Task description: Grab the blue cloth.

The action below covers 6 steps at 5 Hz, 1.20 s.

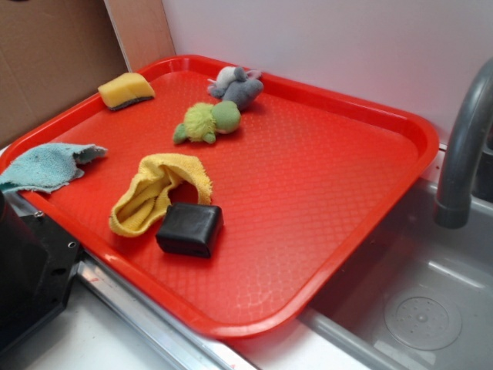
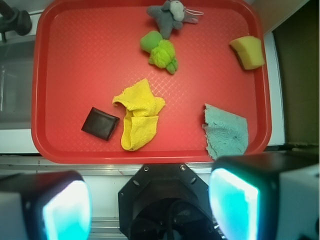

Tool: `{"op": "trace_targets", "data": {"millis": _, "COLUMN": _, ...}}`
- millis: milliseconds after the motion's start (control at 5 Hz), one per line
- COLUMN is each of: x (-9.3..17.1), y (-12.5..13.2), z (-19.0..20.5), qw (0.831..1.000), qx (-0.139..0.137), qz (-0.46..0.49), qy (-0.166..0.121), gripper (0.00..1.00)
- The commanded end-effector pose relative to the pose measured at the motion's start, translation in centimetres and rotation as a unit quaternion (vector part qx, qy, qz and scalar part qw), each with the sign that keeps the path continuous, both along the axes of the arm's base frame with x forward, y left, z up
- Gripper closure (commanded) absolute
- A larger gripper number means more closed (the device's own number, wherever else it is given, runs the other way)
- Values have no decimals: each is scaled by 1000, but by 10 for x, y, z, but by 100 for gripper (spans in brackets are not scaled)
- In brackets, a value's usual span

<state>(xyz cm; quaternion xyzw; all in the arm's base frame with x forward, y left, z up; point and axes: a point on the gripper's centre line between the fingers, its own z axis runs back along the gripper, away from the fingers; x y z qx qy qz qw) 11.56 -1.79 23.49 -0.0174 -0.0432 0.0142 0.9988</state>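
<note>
The blue cloth (image 1: 46, 166) is a fuzzy light teal rag lying flat at the left edge of the red tray (image 1: 400, 123), partly over its rim. In the wrist view the blue cloth (image 2: 226, 131) sits at the tray's (image 2: 40, 100) lower right corner. My gripper (image 2: 150, 205) hangs high above the robot's black base, off the tray's near side. It is open, its two glowing pads (image 2: 234, 205) far apart with nothing between them. The right pad is just below the cloth in this view. The gripper does not show in the exterior view.
On the tray lie a crumpled yellow cloth (image 2: 137, 116), a black block (image 2: 100, 123), a yellow sponge (image 2: 248, 51), a green plush (image 2: 161, 51) and a grey plush (image 2: 170, 15). A grey faucet (image 1: 462, 154) and sink (image 1: 416, 308) are at the right.
</note>
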Motion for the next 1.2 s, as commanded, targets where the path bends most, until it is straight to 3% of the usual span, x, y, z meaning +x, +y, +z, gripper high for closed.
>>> {"op": "trace_targets", "data": {"millis": 0, "x": 0, "y": 0, "z": 0, "qw": 1000, "qx": 0, "qz": 0, "qy": 0, "gripper": 0}}
{"op": "trace_targets", "data": {"millis": 400, "x": -5, "y": 99, "z": -94, "qw": 984, "qx": -7, "qz": 136, "qy": 115, "gripper": 0}}
{"op": "trace_targets", "data": {"millis": 600, "x": -1, "y": 137, "z": -125, "qw": 988, "qx": 3, "qz": 128, "qy": 83, "gripper": 0}}
{"op": "trace_targets", "data": {"millis": 800, "x": 4, "y": 153, "z": -159, "qw": 987, "qx": 31, "qz": 127, "qy": 94, "gripper": 0}}
{"op": "trace_targets", "data": {"millis": 1000, "x": 6, "y": 149, "z": -190, "qw": 988, "qx": 41, "qz": 87, "qy": 124, "gripper": 0}}
